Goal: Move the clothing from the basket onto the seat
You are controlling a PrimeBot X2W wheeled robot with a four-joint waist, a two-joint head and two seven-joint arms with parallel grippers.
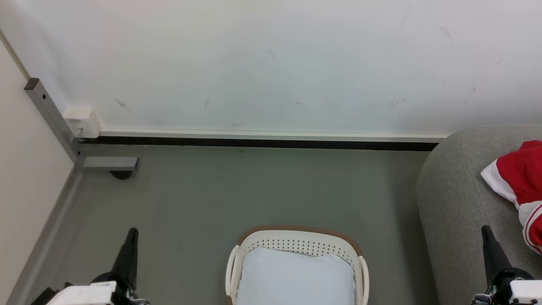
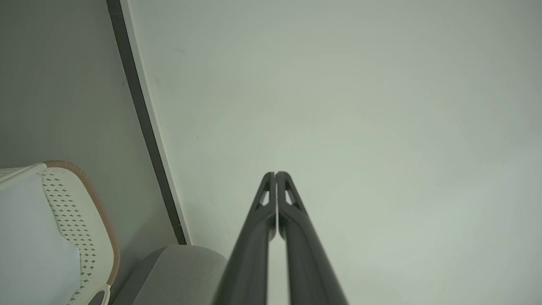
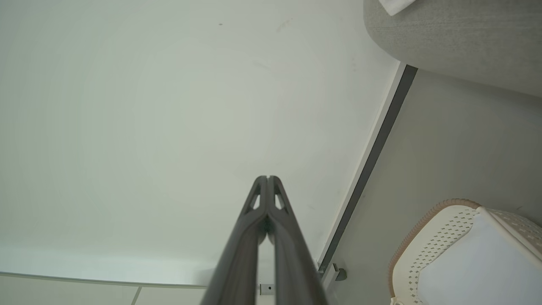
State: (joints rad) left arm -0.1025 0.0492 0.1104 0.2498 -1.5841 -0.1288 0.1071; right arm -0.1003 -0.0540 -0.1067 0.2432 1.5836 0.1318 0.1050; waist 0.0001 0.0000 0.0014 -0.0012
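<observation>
left jaws: fully closed, the two dark fingers [image 2: 254,237] pressed tip to tip, nothing held. right jaws: fully closed, fingers [image 3: 286,237] meeting at the tips, nothing held. both sets were clear of the basket [image 1: 296,232]. the left jaws were to its left, above the floor [image 1: 254,190]. the right jaws were to its right, seen against the seat [image 1: 457,190]. the basket stood on the floor between the two sets and contained a plain white pad [image 1: 296,275]. the seat stood to the right of the basket, apart from it. the clothing [image 1: 518,178], red with white trim and stripes, lay bunched on the seat, to the right of the basket and well apart from it. a white wall [image 1: 271,63] with a dark skirting strip [image 1: 262,143] ran behind the basket.
</observation>
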